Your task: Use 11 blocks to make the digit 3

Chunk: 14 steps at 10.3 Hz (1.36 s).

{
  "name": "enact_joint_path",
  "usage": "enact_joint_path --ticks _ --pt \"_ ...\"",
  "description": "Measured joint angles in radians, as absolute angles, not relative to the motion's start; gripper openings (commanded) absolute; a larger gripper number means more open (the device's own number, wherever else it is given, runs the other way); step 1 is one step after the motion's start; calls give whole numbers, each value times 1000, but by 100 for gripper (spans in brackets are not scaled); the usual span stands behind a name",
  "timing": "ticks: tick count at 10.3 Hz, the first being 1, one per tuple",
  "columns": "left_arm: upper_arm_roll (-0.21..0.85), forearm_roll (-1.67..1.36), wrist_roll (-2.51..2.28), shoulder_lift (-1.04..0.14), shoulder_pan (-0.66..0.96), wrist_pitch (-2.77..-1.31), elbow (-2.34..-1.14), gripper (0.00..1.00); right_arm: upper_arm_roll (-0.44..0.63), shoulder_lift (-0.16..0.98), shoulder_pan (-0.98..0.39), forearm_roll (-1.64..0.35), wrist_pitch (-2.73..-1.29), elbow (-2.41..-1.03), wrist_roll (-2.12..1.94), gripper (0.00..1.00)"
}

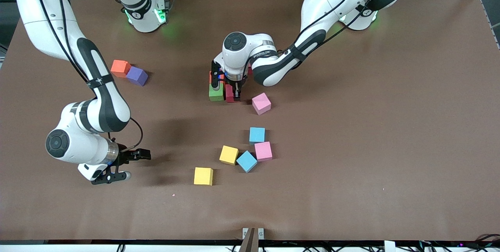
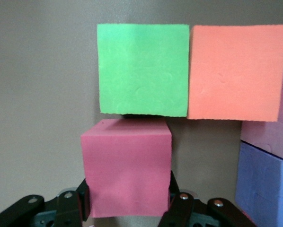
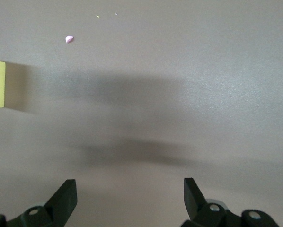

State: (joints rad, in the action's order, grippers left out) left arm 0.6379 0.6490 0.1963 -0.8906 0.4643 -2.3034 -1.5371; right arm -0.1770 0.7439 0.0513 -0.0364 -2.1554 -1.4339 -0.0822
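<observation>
A yellow block (image 1: 203, 176) lies nearest the counter's (image 1: 351, 166) front edge. Left gripper (image 1: 236, 95) fingers clench the red block (image 2: 127, 168) beside the green block (image 2: 142, 69), mid-counter; foam looks light, squashy, best pinched on flat sides. Right gripper (image 1: 117, 166) waits, fingers released.

Two blocks (image 1: 129, 72) touching, toward right arm's end; others (image 1: 250, 152) clustered mid-table.

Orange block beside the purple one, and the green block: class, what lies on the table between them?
Nothing. In the front view, bare table runs from the orange block and purple block to the green block.
</observation>
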Motion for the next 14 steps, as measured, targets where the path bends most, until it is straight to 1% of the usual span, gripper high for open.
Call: enact_joint_path --ticks 3,10,14 --pt "637 649 196 -895 465 -2303 -1526 29 -177 744 51 -36 -2155 -1434 -82 100" --pt "632 649 196 -897 469 -2303 -1524 44 -177 744 51 -36 -2155 -1434 -83 100" --pt "630 649 196 -897 471 -2303 -1523 46 -178 744 51 -36 -2155 -1435 -83 100"
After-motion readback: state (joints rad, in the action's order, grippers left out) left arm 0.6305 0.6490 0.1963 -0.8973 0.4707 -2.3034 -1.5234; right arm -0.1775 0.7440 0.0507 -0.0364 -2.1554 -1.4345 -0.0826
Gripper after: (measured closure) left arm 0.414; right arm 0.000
